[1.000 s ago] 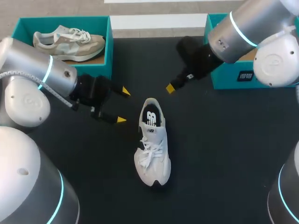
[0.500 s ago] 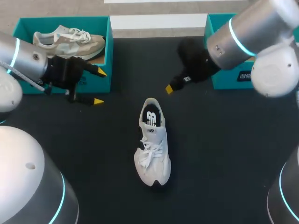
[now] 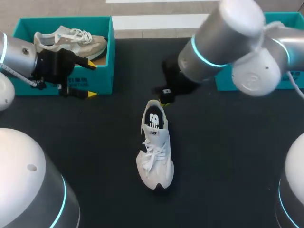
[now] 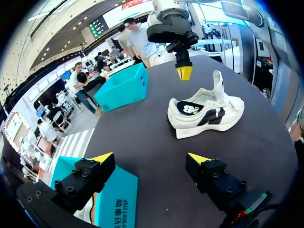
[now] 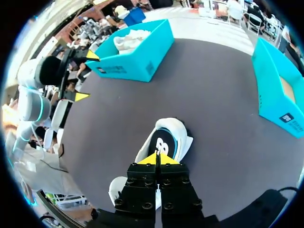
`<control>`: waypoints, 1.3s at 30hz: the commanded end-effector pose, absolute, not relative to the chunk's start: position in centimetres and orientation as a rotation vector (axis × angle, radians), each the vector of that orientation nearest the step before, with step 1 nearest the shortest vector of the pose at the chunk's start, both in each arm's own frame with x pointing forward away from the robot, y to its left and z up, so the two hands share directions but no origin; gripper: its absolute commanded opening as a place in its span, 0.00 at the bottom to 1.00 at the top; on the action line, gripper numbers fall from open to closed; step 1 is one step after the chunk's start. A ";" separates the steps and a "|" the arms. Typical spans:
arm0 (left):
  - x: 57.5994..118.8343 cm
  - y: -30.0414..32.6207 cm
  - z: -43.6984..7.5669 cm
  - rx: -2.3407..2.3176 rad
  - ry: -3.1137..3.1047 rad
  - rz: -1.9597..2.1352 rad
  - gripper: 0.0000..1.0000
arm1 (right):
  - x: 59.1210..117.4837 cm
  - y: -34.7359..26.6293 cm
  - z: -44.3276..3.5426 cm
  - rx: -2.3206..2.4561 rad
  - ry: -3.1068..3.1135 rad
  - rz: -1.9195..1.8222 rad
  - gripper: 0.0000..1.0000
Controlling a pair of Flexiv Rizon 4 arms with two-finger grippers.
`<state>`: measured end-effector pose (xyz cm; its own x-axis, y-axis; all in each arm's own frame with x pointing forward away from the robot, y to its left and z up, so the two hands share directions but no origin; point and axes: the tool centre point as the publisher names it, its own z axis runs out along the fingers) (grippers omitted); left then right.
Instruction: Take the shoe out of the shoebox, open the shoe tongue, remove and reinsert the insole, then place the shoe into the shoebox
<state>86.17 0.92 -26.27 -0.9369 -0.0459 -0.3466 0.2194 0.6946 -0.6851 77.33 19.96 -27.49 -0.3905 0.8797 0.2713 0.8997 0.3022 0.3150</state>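
The shoe [image 3: 155, 145] is lying on its sole at the centre of the frame on the black tabletop [image 3: 228, 156]. It is outside both boxes, with its toe pointing toward the lower edge and its heel toward the upper edge. Its laces are looking tied, and the dark insole [image 3: 154, 118] is showing in the opening, so the insole steps are probably not yet done; the tongue is already pulled up.

The right gripper [image 3: 165, 99] is hanging just above the heel with its fingers pressed together and holding nothing. In its own wrist view the two yellow tips are meeting directly over the shoe's opening. The left gripper [image 3: 89, 80] is sitting well apart from the shoe at the left of the frame, fingers spread and empty. It is close against the front wall of the teal shoebox [image 3: 102, 80], which is holding a beige shoe [image 3: 71, 42]. A second shoebox [image 5: 275, 95] is standing off to one side of the right gripper.

The main risk is the shoe sliding or tipping. Nothing is bracing it, so a push from the joined fingers on the heel collar could shove it across the tabletop instead of entering the opening. The left gripper's fingers, being so near the box wall, could also knock that box.
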 end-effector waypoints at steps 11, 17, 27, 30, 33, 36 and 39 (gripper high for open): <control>86.0 0.9 -26.3 0.135 2.568 -1.098 1.00 | 77.8 21.4 -27.6 -1.848 -2.615 -0.485 0.00; 86.0 0.9 -26.3 0.135 2.568 -1.098 1.00 | 77.1 22.3 -30.4 -2.178 -2.343 -0.417 0.00; 86.0 0.9 -26.3 0.135 2.568 -1.098 1.00 | 76.1 23.0 -32.9 -2.448 -2.106 -0.464 0.00; 86.0 0.9 -26.3 0.135 2.568 -1.098 1.00 | 75.9 22.9 -34.0 -2.447 -2.104 -0.414 0.00; 86.0 0.9 -26.3 0.135 2.568 -1.098 1.00 | 76.0 22.7 -34.7 -2.465 -2.069 -0.430 0.00; 86.0 0.9 -26.3 0.135 2.568 -1.098 1.00 | 76.2 22.6 -34.9 -2.469 -2.070 -0.417 0.00; 86.0 0.9 -26.3 0.135 2.568 -1.098 1.00 | 76.2 22.8 -35.4 -2.442 -2.078 -0.388 0.00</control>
<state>86.13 0.92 -26.29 -0.9366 -0.0463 -0.3474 0.2199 0.6942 -0.6853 76.51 21.87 -34.48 0.0809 0.9901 0.1147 0.9697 -0.1049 0.2208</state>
